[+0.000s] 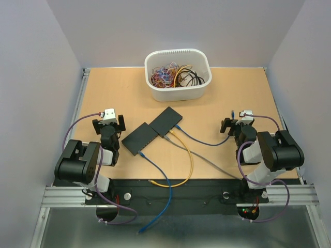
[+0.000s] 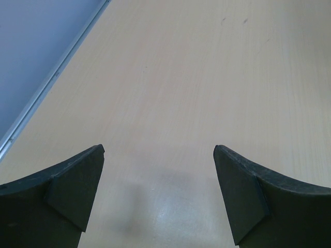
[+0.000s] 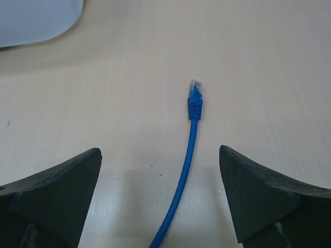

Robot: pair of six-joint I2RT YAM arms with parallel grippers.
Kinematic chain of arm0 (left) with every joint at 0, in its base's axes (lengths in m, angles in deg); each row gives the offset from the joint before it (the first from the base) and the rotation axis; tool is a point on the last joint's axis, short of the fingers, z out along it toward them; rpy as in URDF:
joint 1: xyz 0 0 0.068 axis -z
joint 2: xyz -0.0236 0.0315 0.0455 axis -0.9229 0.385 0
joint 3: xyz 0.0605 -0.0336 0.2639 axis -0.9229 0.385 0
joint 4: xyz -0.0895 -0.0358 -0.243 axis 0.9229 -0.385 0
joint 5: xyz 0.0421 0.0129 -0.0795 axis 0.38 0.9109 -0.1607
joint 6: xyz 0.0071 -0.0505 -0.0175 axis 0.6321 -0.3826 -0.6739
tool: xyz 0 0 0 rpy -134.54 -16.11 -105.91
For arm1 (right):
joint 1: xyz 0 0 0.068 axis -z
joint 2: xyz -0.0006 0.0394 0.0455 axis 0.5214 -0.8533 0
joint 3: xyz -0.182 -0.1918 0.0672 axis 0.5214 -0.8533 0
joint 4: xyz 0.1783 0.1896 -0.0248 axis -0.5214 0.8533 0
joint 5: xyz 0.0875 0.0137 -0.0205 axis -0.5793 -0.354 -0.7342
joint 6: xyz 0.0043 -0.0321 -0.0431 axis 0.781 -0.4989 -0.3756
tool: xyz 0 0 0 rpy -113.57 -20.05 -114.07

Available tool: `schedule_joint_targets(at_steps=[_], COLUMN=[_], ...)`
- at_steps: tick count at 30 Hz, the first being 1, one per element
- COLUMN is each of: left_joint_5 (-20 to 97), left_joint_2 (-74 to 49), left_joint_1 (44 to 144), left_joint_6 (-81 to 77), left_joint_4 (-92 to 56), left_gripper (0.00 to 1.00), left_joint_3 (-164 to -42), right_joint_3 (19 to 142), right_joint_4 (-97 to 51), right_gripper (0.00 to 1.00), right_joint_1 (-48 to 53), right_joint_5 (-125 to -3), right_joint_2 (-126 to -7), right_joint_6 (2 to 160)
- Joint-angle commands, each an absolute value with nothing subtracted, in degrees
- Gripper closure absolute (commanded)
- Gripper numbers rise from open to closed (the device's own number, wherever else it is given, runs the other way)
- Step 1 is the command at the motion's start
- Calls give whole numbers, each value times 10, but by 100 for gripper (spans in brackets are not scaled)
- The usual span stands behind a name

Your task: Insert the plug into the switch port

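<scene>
Two black switches lie side by side mid-table, the left one (image 1: 139,138) and the right one (image 1: 166,122). A blue cable (image 1: 204,140) runs from the right switch toward my right gripper (image 1: 236,122) and ends in a free plug (image 1: 233,111). In the right wrist view the blue plug (image 3: 194,95) with its clear tip lies flat on the table just ahead of my right gripper (image 3: 160,150). The cable passes between the open fingers (image 3: 258,196), untouched. My left gripper (image 1: 108,123) is open and empty over bare table left of the switches; it also shows in the left wrist view (image 2: 159,147).
A white bin (image 1: 178,75) full of tangled cables stands at the back centre; its corner shows in the right wrist view (image 3: 36,20). A yellow cable (image 1: 189,160), a grey cable (image 1: 207,163) and another blue cable (image 1: 160,175) run from the switches toward the near edge.
</scene>
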State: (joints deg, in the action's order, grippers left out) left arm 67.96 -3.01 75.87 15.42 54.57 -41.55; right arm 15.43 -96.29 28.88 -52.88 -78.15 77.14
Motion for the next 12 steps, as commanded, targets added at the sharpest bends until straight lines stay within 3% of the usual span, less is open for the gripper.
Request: schedule_joint_targets(at_steps=[1,12], left_joint_5=[682,683], left_joint_2=[-42,-41], left_joint_1=[755,755], left_joint_6=[153,153], left_joint_4=[738,738], left_gripper=[1,1], left_joint_3=[-427,-427], right_joint_3=[166,170], right_joint_4=[-1017,-1006], right_gripper=[0,0], right_joint_1=[293,292], right_joint_5=[-518,-519], right_joint_2=[-775,-774], right_joint_6=[768,767])
